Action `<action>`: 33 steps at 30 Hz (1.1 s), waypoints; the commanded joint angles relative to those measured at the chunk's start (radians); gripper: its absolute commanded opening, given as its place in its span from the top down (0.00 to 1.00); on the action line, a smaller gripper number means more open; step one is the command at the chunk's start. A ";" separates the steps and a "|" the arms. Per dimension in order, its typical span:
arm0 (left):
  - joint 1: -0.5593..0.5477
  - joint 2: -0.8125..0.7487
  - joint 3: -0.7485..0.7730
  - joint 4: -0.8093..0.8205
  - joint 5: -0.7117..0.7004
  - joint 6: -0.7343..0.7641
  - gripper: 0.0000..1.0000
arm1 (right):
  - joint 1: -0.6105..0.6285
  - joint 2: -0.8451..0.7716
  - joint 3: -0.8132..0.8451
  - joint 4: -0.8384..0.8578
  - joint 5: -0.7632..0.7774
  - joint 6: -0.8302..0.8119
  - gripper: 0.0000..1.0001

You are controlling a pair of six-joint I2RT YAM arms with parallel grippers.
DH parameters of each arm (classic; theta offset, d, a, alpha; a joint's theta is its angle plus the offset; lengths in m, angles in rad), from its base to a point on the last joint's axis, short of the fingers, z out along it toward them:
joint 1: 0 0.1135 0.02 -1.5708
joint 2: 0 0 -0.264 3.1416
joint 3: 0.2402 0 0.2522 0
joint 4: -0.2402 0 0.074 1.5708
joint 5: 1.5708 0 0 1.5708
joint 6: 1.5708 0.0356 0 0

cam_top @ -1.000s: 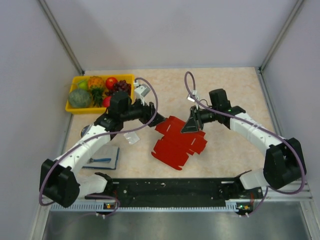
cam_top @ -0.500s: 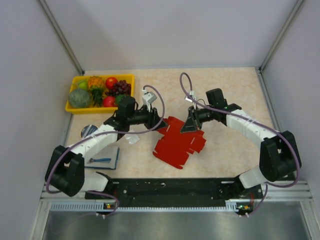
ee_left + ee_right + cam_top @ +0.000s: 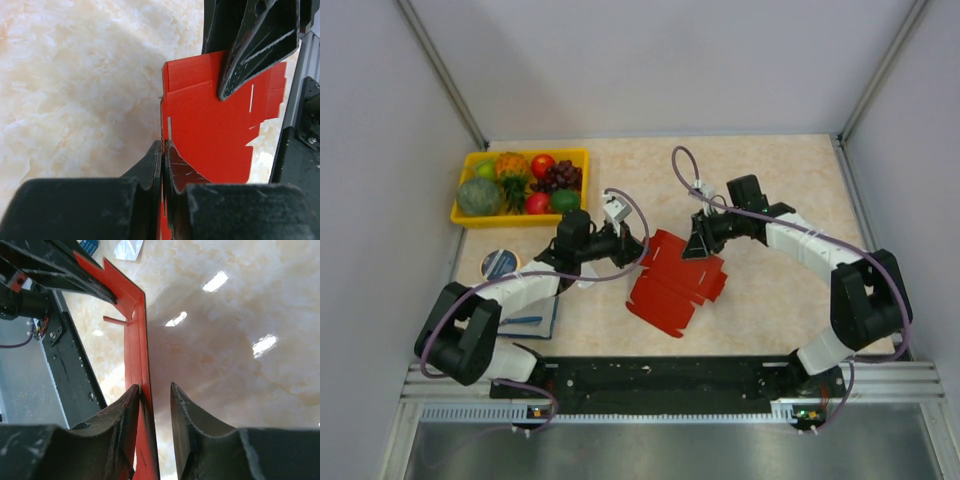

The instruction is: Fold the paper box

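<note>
Paper box [image 3: 672, 282] lies near the middle of the desk [image 3: 780, 170], between the two arms; mostly flat and unfolded, its far edge lifted off the surface where both jaws meet it

Change over the last second: left arm has moved lower at the box's left edge; left gripper [image 3: 163, 146] has gone from wide apart to clenched; wrist view shows the two fingers pressed together on the thin red edge, so it is grasping the paper box

Right gripper [image 3: 155, 386] was clamped a second ago and is now loosening; its wrist view shows a clear gap between the jaws, with the red sheet standing edge-on inside it, against the left-hand finger and apart from the other; released, or very nearly

Reading: the hold is passing from right to left; the left now pins the sheet, so the right should be free to shift to a new flap or crease

Progress: early; no wall stands up, tabs not tucked

Risk: thin card may slip or buckle while only one side is pinched; blue notebook [image 3: 526, 320] stays well apart, untouched
</note>
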 commanded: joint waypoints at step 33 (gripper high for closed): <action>-0.004 0.192 0.031 0.192 -0.063 0.021 0.91 | 0.087 -0.016 0.056 -0.022 0.393 -0.018 1.00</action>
